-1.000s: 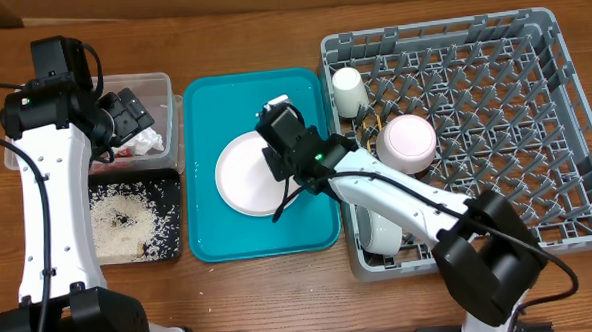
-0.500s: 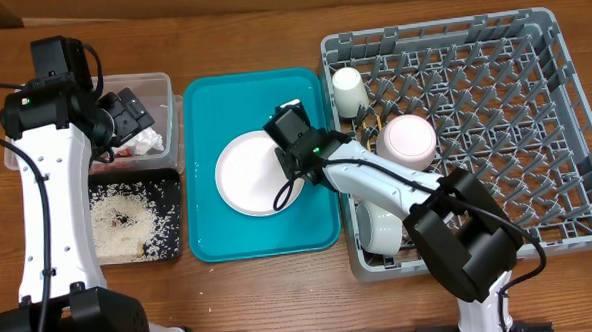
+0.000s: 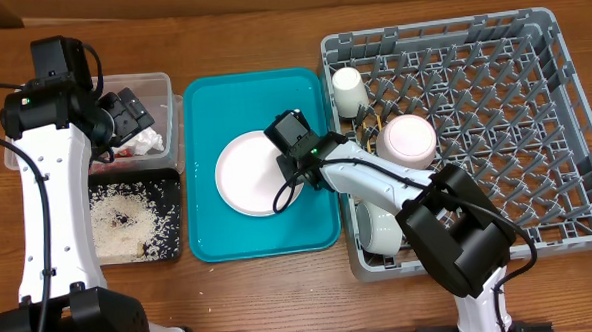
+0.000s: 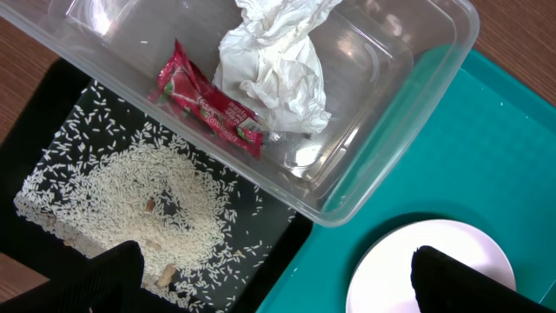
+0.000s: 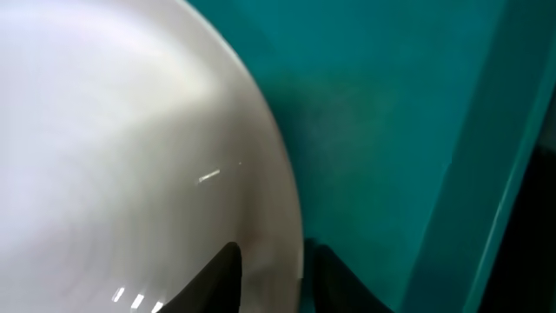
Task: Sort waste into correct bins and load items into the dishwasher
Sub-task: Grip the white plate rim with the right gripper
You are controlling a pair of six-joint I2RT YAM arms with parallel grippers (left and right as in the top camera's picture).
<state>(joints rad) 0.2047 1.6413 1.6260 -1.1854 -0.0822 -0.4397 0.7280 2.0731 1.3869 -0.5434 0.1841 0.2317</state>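
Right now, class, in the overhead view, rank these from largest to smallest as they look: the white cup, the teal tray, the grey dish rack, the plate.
1. grey dish rack
2. teal tray
3. plate
4. white cup

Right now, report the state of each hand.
Left hand: open, empty.
Right hand: jaws narrow, astride the rim of the plate; whether it grips cannot be told.

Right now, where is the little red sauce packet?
The sauce packet lies in the clear tub at the overhead view's left, beside the crumpled napkin.
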